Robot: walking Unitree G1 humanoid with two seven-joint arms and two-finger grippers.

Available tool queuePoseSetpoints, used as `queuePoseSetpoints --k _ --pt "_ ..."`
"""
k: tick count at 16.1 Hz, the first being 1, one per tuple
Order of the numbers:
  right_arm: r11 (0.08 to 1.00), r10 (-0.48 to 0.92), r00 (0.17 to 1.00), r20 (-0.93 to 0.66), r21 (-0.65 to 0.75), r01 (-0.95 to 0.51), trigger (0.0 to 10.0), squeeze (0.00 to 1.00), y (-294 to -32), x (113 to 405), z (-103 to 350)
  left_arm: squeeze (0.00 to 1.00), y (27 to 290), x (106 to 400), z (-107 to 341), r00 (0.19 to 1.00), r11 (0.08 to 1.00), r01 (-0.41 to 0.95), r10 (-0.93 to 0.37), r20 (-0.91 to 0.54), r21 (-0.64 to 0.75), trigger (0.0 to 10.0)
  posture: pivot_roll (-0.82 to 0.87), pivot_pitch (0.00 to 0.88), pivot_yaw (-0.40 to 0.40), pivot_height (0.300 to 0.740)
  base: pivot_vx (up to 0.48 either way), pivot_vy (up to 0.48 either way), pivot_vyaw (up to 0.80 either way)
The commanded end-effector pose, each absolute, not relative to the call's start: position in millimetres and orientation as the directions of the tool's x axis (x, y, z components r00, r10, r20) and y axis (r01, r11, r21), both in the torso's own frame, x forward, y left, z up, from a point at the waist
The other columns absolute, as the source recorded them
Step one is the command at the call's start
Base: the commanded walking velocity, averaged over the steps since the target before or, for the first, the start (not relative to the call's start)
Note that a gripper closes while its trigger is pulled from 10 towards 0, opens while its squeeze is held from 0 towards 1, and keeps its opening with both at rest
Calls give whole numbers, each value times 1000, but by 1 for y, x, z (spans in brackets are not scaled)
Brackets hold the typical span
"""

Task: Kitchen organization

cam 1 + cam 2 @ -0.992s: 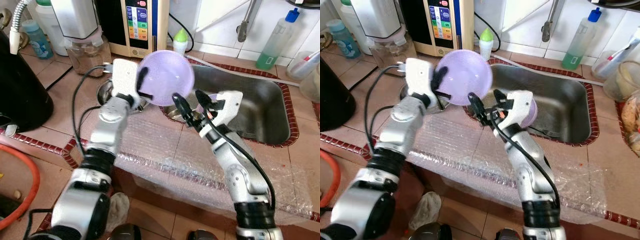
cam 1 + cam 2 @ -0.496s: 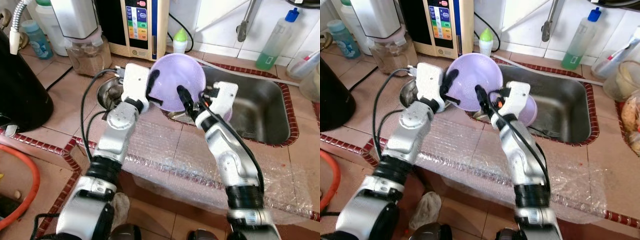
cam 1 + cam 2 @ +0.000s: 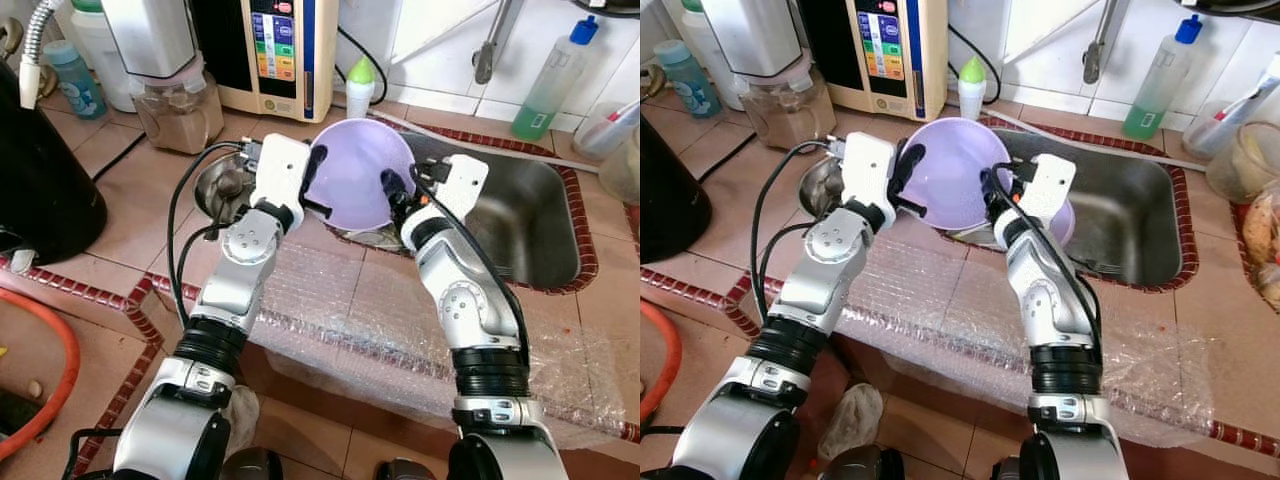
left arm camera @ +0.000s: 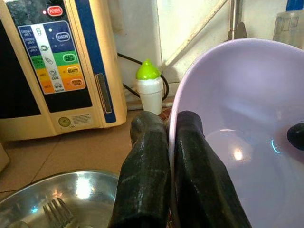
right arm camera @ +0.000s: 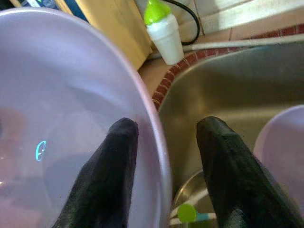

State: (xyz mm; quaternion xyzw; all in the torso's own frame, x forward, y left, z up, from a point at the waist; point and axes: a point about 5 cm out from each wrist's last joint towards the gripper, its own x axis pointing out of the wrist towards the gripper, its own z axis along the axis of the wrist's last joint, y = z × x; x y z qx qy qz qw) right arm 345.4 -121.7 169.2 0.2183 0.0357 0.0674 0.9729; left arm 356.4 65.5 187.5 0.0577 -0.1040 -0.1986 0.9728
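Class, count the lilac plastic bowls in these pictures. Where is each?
2: one lilac plastic bowl held by the left gripper over the counter edge, another in the steel sink behind the right arm. Others may be hidden.

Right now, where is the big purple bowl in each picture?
Left eye view: the bowl is top middle, between both hands at the sink's left end.
Right eye view: top middle, same spot.
Left wrist view: right side, its rim pinched by the left hand.
Right wrist view: left side, with the right hand straddling its rim.
Shared landmark: the green-capped bottle.
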Motion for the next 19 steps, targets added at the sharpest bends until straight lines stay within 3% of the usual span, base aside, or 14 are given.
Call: queuePoseSetpoints --k 1,7,8,9,11,19 --pt "892 122 990 -76 445 -76 0 0 -126 348 166 0 66 355 198 888 917 362 -394 236 169 0 -98 21 35 740 0 0 0" --pt "890 101 988 -113 455 -38 0 0 -131 348 162 0 65 355 201 881 911 358 -401 249 203 0 -98 23 35 740 0 0 0" --pt "890 99 988 -115 455 -36 0 0 -131 348 161 0 65 354 201 880 910 357 -404 251 212 1882 -98 24 35 740 0 0 0" --pt "890 96 989 -117 456 -32 0 0 -132 348 161 0 64 354 201 876 906 365 -413 250 216 10000 -97 24 34 740 0 0 0" --pt "889 87 989 -118 457 -24 0 0 -133 348 162 1000 62 352 201 862 894 389 -438 254 222 10000 -97 25 35 740 0 0 0" --pt "897 -30 988 -151 431 94 0 0 -152 353 158 1000 60 348 200 843 874 431 -478 248 223 10000 -93 31 33 740 0 0 0"
